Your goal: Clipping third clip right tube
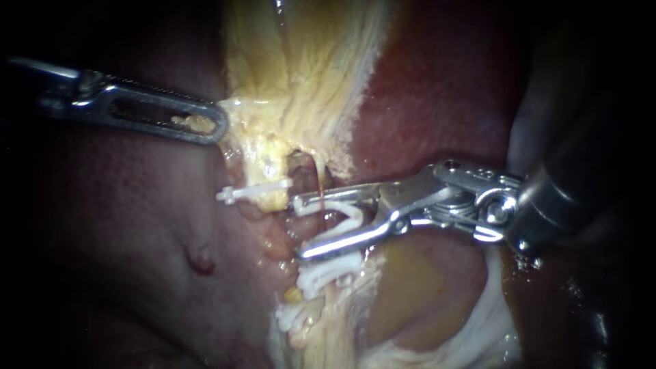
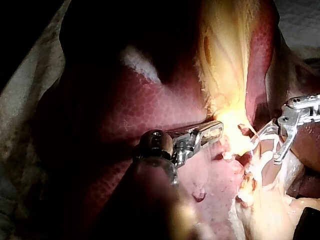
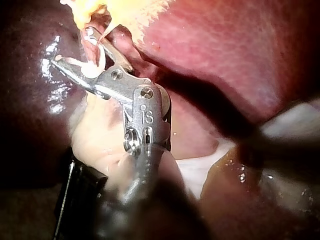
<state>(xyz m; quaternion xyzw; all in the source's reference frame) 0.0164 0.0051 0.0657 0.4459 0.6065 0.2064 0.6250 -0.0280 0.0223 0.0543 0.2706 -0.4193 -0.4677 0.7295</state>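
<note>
Currently: clip being seated on right tube (image 1: 316,179), frame centre.
Right tool (image 1: 298,227): jaws apart, holding open white clip (image 1: 345,215) astride it.
Left tool (image 1: 220,124): clamped on yellow tissue (image 1: 273,89), upper left.
Next: likely squeeze shut.

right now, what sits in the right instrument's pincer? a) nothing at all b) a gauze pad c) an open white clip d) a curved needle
c: an open white clip shows cradled in the pincer of the right instrument.
</note>
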